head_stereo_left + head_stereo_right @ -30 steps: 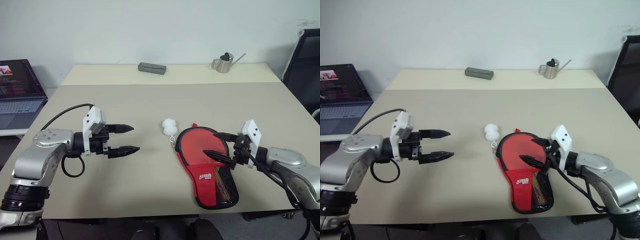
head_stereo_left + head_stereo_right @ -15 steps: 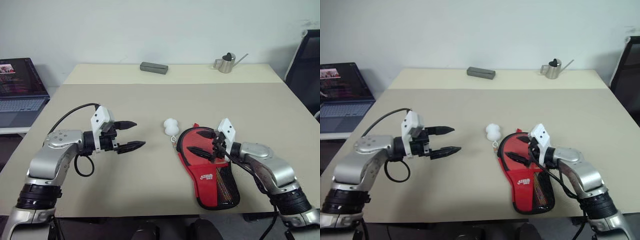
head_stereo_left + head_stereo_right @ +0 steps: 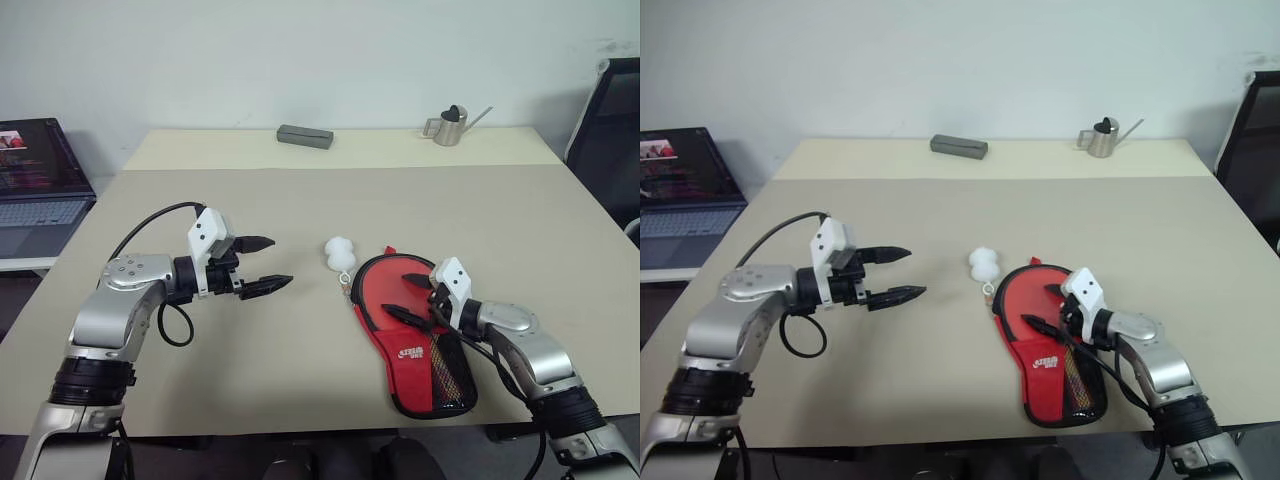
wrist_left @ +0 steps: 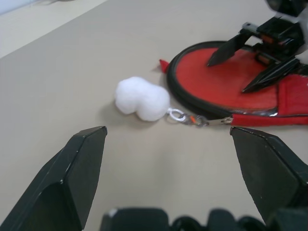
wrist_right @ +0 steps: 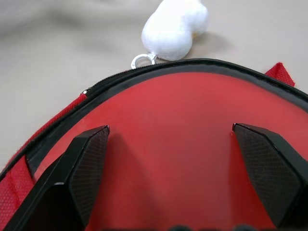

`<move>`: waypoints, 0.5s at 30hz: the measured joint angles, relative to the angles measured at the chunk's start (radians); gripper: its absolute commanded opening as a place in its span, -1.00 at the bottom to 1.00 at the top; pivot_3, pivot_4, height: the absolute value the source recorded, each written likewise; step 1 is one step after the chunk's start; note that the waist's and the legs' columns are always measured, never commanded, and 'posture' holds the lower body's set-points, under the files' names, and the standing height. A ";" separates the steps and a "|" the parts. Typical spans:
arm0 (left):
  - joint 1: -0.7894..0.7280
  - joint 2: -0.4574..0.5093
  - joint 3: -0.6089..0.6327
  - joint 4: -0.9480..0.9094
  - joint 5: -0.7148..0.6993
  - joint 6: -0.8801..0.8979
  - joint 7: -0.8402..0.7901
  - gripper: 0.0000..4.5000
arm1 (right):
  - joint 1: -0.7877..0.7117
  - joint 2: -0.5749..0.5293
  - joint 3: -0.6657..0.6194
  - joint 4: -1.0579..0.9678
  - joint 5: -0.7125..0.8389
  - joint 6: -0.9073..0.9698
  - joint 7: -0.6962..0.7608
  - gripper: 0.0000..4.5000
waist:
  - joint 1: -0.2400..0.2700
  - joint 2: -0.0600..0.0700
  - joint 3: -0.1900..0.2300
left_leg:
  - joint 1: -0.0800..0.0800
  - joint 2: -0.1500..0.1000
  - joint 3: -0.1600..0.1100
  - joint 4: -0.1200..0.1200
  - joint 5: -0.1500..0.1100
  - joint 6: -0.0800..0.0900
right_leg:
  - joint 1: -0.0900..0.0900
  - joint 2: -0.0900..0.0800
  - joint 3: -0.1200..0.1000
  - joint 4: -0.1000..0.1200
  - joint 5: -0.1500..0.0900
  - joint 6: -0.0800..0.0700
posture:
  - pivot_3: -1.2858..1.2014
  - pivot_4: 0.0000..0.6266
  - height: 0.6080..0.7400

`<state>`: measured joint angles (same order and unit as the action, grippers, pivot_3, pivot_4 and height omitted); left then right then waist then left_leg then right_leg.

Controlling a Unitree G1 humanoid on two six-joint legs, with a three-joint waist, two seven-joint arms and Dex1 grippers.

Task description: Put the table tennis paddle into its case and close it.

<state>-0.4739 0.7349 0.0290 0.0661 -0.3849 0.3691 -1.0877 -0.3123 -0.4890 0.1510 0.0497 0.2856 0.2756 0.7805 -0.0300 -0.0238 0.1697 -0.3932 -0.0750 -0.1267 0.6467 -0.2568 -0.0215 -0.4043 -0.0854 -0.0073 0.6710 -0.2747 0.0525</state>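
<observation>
On the beige table, both claws gape over nothing, the case bearing unreadable white lettering.

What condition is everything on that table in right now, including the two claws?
Left claw: open, empty, above the table.
Right claw: open, empty, over the red round part.
Case: flat on the table, unzipped at its round end.
Paddle: red face showing inside the case.
Pom-pom: on the table, clipped to the zipper.
Watering can: upright.
Laptop: open, screen lit.
</observation>
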 measured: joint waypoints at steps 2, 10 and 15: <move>-0.031 -0.027 -0.009 0.052 0.042 -0.034 0.036 1.00 | 0.013 0.012 -0.005 -0.005 -0.012 -0.013 -0.008 0.99 | 0.001 -0.001 0.000 | 0.001 0.000 0.000 0.000 0.000 0.000 | 0.000 0.000 0.000 0.002 0.000 0.000 | 0.03 -0.52 1.00; -0.133 -0.170 -0.071 0.234 0.152 -0.091 0.149 1.00 | 0.021 0.075 -0.012 -0.007 -0.039 -0.023 -0.064 0.99 | -0.002 -0.002 -0.001 | 0.005 0.000 0.000 0.001 0.001 0.000 | 0.000 0.001 0.001 0.009 0.000 -0.001 | 0.03 -0.52 1.00; -0.233 -0.252 -0.095 0.377 0.170 -0.062 0.174 1.00 | 0.021 0.094 -0.010 -0.017 -0.045 -0.007 -0.076 0.99 | -0.003 -0.003 -0.002 | 0.005 0.000 -0.001 0.001 0.001 -0.002 | 0.000 0.002 0.001 0.010 0.001 -0.001 | 0.03 -0.52 1.00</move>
<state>-0.7067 0.4830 -0.0659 0.4430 -0.2145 0.3073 -0.9136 -0.2918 -0.3954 0.1408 0.0329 0.2411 0.2690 0.7046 -0.0335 -0.0263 0.1682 -0.3884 -0.0753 -0.1277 0.6477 -0.2553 -0.0231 -0.4038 -0.0831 -0.0067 0.6805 -0.2740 0.0513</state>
